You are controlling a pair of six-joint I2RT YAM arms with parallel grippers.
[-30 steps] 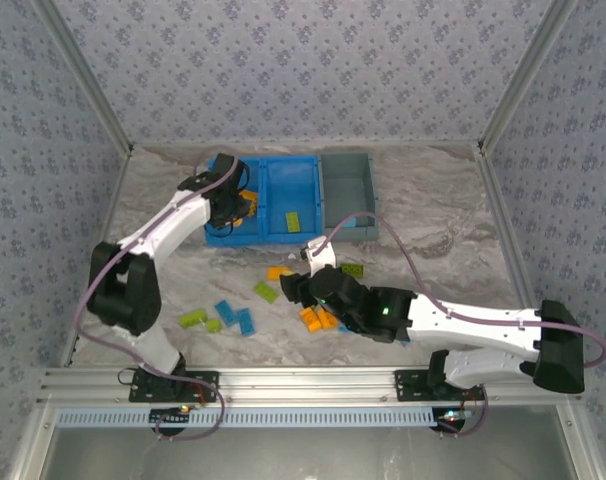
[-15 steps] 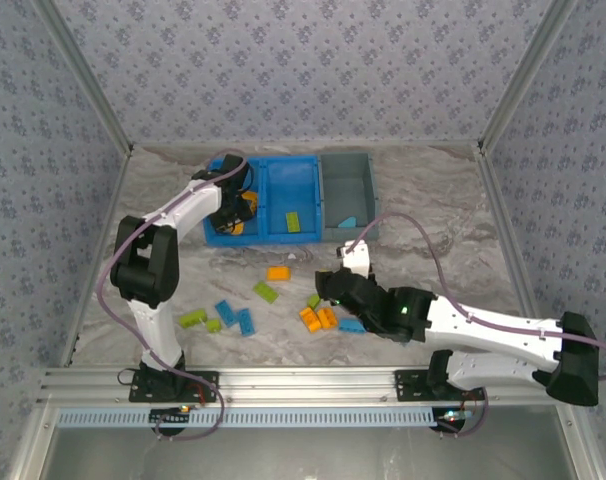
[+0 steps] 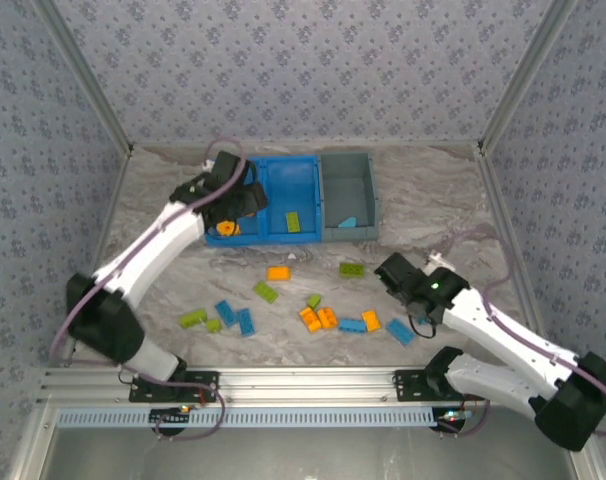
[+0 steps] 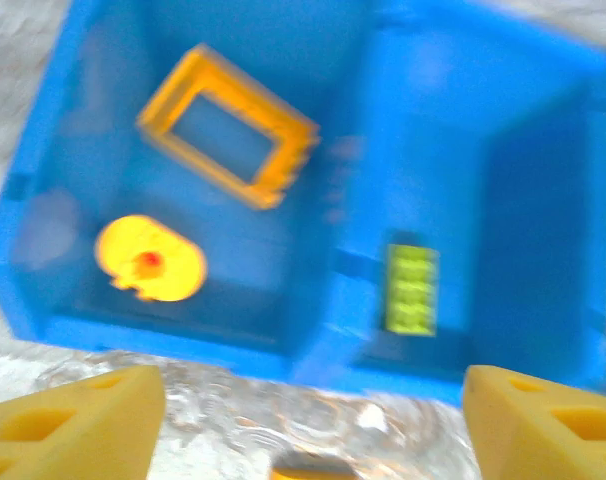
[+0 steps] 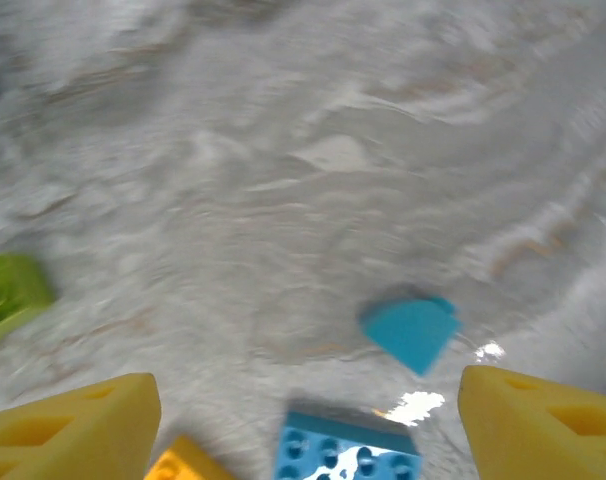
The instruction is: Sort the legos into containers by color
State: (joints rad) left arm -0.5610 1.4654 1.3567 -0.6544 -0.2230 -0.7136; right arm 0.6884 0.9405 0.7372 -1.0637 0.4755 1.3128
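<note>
The blue bin (image 3: 305, 165) holds an orange frame (image 4: 228, 140) and an orange round piece (image 4: 148, 260) in its left compartment, and a lime green brick (image 4: 411, 290) in its right one. My left gripper (image 3: 233, 205) hovers over the left compartment's near wall, open and empty (image 4: 308, 430). A blue piece (image 3: 347, 221) lies in the grey bin (image 3: 348, 160). Several orange, green and blue legos lie loose mid-table. My right gripper (image 3: 391, 270) is open over the table to their right (image 5: 308, 430). Below it lie a blue wedge (image 5: 411, 330), a blue studded brick (image 5: 348, 450) and an orange brick (image 5: 183, 465).
Loose bricks spread from a green one (image 3: 192, 319) at the left to a blue one (image 3: 399, 331) at the right. A green brick (image 3: 351, 268) lies just left of my right gripper. Patterned walls enclose the marbled table (image 3: 433, 200).
My right arm has swung right, away from the pile of bricks, and its jaws have widened. My left gripper's jaws have opened over the blue bin's left compartment.
</note>
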